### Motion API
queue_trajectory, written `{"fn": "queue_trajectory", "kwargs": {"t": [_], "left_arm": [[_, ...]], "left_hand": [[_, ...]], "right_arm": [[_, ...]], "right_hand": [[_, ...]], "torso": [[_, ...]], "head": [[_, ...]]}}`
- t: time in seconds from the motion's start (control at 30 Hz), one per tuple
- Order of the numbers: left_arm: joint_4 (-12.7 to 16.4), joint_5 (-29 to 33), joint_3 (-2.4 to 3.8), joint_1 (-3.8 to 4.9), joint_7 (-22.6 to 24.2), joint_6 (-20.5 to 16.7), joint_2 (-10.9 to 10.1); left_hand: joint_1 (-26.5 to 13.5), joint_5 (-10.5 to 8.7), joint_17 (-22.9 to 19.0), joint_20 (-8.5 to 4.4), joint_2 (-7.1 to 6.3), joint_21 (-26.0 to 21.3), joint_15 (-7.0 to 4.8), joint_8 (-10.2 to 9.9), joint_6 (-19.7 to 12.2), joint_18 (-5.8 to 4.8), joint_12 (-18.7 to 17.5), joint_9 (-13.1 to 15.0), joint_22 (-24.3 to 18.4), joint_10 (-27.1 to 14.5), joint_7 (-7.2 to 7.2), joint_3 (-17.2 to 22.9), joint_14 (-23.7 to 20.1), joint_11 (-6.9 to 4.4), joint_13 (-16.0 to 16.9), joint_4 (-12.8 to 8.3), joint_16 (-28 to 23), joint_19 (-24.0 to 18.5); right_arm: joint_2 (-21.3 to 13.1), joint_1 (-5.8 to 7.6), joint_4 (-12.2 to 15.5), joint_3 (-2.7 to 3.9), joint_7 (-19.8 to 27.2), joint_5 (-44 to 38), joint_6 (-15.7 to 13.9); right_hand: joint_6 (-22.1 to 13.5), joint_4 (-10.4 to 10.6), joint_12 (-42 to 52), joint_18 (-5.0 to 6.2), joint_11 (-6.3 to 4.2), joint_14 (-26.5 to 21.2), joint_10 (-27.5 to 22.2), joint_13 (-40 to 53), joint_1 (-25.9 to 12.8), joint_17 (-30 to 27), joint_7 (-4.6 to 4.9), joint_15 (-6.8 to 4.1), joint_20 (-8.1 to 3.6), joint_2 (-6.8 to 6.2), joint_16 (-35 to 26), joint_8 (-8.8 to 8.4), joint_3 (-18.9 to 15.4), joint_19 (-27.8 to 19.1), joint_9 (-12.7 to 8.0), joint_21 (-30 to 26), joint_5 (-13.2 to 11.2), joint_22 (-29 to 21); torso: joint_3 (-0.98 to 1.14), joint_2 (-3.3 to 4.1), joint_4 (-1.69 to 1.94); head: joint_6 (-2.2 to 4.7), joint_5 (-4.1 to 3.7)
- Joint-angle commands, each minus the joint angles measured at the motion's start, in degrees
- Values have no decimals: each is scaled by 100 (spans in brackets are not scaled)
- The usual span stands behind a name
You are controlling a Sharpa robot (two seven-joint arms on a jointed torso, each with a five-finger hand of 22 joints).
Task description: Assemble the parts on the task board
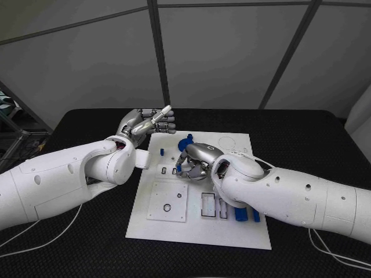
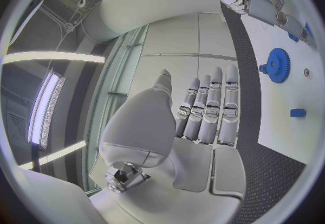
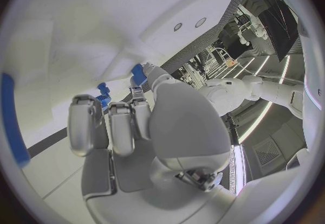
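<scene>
Right hand (image 1: 196, 160) is above the middle of the task board (image 1: 194, 229), fingers curled round a small blue part (image 3: 138, 74). Looks like light, stiff, slick plastic, so I'd pinch it by the flat sides. Left hand (image 1: 145, 123) hangs released at the board's 11 o'clock corner, fingers straight. Blue gear (image 2: 278, 64) sits near 12 o'clock.

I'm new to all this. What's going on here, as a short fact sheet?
Setting: white task board on a black table
Left hand: open, fingers straight, raised at the board's far left corner, holding nothing
Right hand: over the board's middle, a small blue part at its fingertips; whether it grips it is unclear
Other parts: blue gear on the board's far end
</scene>
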Motion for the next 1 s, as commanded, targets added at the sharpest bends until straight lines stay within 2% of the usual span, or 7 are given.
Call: {"fn": "queue_trajectory", "kwargs": {"t": [0.03,0.17,0.6,1.0], "left_arm": [[0,-30,4,8,19,73,1],[-6,-30,4,8,21,71,-4],[-22,-30,3,8,19,72,-3],[-28,-30,3,8,15,74,-5]], "left_hand": [[6,-21,6,4,55,27,15,-39,28,61,-35,2,3,57,-1,-31,-5,-2,4,-9,-22,-31],[6,-21,6,4,55,27,15,-39,28,61,-35,2,3,57,-1,-31,-5,-2,4,-9,-22,-31],[6,-21,6,4,55,27,15,-39,28,61,-35,2,3,57,-1,-31,-5,-2,4,-9,-22,-31],[4,-22,12,6,58,29,17,-44,31,61,-39,2,3,59,-1,-37,-4,-2,4,-9,-32,-38]], "right_arm": [[-17,-35,-36,-28,-68,-41,200],[-30,-37,-48,-29,-68,-40,209],[-39,-39,-57,-29,-75,-36,265],[-54,-39,-56,-29,-92,-18,195]], "right_hand": [[-14,-3,-50,7,7,463,-61,468,-40,943,16,-16,-5,-29,-7,-18,31,-33,-12,-1,2,348],[-48,-1,-71,9,15,463,-76,449,-54,944,28,-9,0,-40,-7,-40,39,-39,-19,-6,2,341],[-257,24,-216,12,86,463,-179,319,-146,940,113,47,42,-127,-11,-164,60,-55,-35,-20,-28,322],[-423,64,-306,16,140,461,-244,237,-241,933,170,96,91,-210,-15,-245,53,-64,-31,-29,-79,311]], "torso": [[-1,0,7],[3,-1,-2],[3,-1,3],[2,-3,2]], "head": [[-4,-6],[-13,2],[-26,-6],[-32,-4]]}}
